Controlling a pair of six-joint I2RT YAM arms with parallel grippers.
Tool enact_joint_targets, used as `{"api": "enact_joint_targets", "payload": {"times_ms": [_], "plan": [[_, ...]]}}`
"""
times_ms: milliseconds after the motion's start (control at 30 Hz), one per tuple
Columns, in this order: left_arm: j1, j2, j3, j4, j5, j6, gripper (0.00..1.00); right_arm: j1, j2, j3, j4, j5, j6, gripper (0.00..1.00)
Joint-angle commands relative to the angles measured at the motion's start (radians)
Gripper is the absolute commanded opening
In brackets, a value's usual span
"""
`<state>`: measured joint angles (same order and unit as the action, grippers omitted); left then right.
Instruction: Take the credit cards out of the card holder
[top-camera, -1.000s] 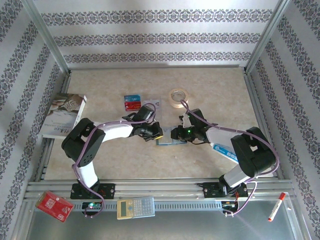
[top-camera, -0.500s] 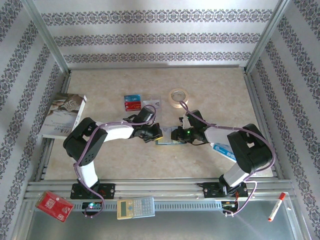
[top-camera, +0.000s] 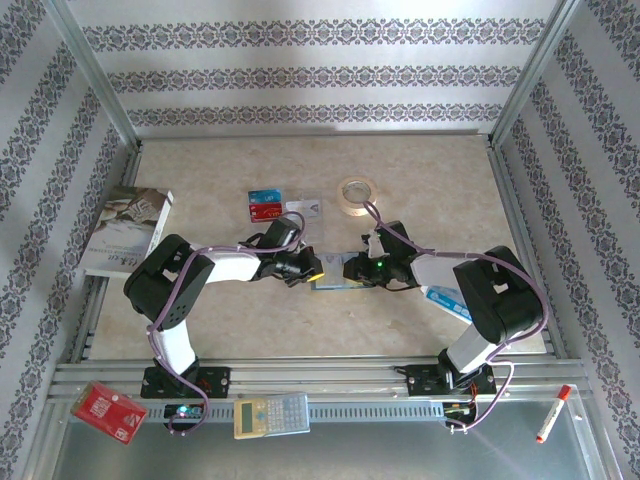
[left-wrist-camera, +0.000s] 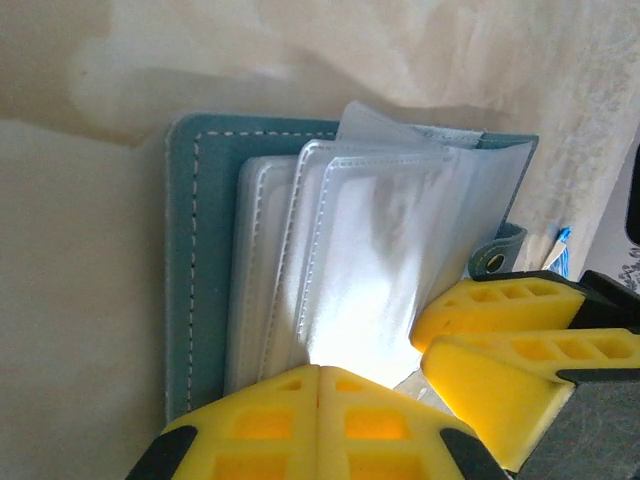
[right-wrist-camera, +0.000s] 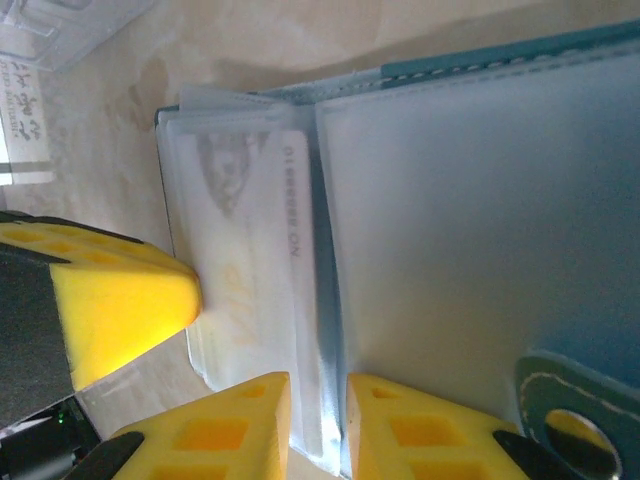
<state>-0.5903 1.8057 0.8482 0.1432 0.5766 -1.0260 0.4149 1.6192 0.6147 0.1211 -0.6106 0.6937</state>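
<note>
Beige tabletop (top-camera: 420, 170) carries the opened card holder (top-camera: 340, 285) at frame centre. The left gripper (top-camera: 312, 272) is closed at its left end. The right gripper (top-camera: 352, 270) is slightly parted astride a clear sleeve (right-wrist-camera: 300, 330), and I cannot tell whether it grips. Farther up-left lie credit cards (top-camera: 264, 205).

From above, the card holder (top-camera: 340, 286) lies mostly hidden beneath the left gripper (top-camera: 314, 272) and the right gripper (top-camera: 351, 270); in the right wrist view its far panel runs off the picture's edge; the print on the credit card (right-wrist-camera: 290, 230) inside its sleeve is too blurred for us to read; whether the right gripper's fingers (right-wrist-camera: 240, 420) pinch that sleeve we cannot tell; the right arm covers half of the blue-and-white packet (top-camera: 446, 301).
</note>
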Motion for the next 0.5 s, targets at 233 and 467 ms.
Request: {"api": "enact_joint_targets", "payload": {"times_ms": [233,467], "plan": [[0.023,0.076,-0.045,-0.151,-0.059,0.023,0.05,0.007,0.044,0.025,-0.011,-0.033,-0.023,0.22],[0.024,0.084,-0.044,-0.154,-0.052,0.027,0.05,0.009,0.075,0.034,0.028,-0.062,-0.009,0.2]]}}
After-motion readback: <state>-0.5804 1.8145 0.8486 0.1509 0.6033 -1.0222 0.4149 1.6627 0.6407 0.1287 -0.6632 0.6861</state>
